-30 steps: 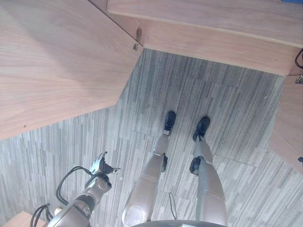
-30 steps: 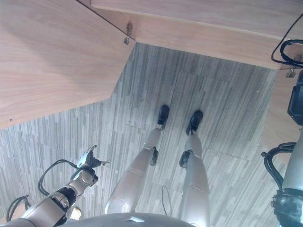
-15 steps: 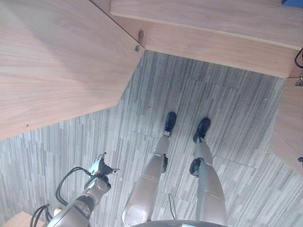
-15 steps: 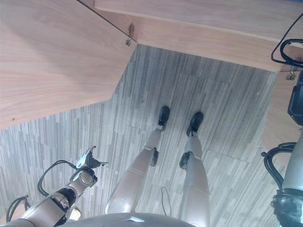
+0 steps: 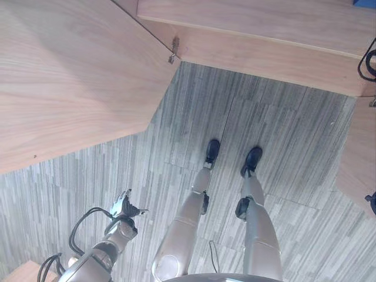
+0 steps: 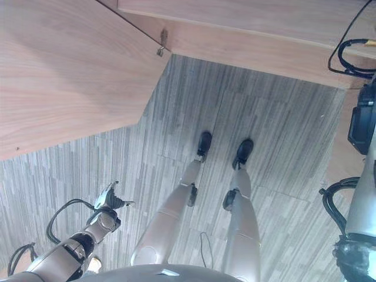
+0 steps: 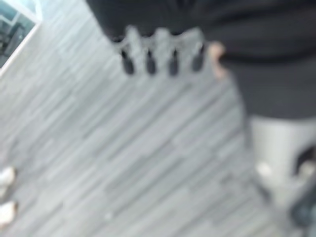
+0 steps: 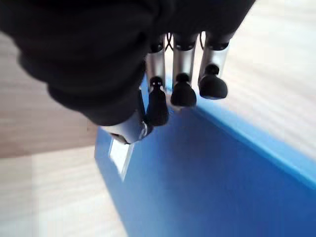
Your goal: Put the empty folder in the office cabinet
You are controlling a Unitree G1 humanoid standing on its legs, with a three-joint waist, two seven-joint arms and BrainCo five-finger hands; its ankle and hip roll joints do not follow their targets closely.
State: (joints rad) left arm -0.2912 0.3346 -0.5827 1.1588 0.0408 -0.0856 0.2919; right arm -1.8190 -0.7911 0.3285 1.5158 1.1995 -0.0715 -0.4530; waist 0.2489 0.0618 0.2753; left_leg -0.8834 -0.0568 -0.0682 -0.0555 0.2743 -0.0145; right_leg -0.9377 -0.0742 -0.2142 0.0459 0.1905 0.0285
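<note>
Right hand [image 8: 123,74] fingers [image 8: 183,91] curled onto blue folder [image 8: 207,187] on wooden shelf [image 8: 44,197], left hand [image 5: 124,207] relaxed, empty, above grey floor [image 5: 282,129].

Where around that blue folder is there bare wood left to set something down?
In the right wrist view, pale wood lies bare on both sides of the blue plastic folder: one patch beside its label, another past its long edge. The right robot hand crowds the folder's top.

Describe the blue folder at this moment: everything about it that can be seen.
The blue folder is a plain, smooth, stiff-looking folder with a lighter blue edge strip and a small pale label near one corner. It stands against light wood-grain surfaces. The right hand is at its upper edge, dark fingertips touching or just above it; a grip cannot be confirmed. A small blue corner appears in the left eye view.
</note>
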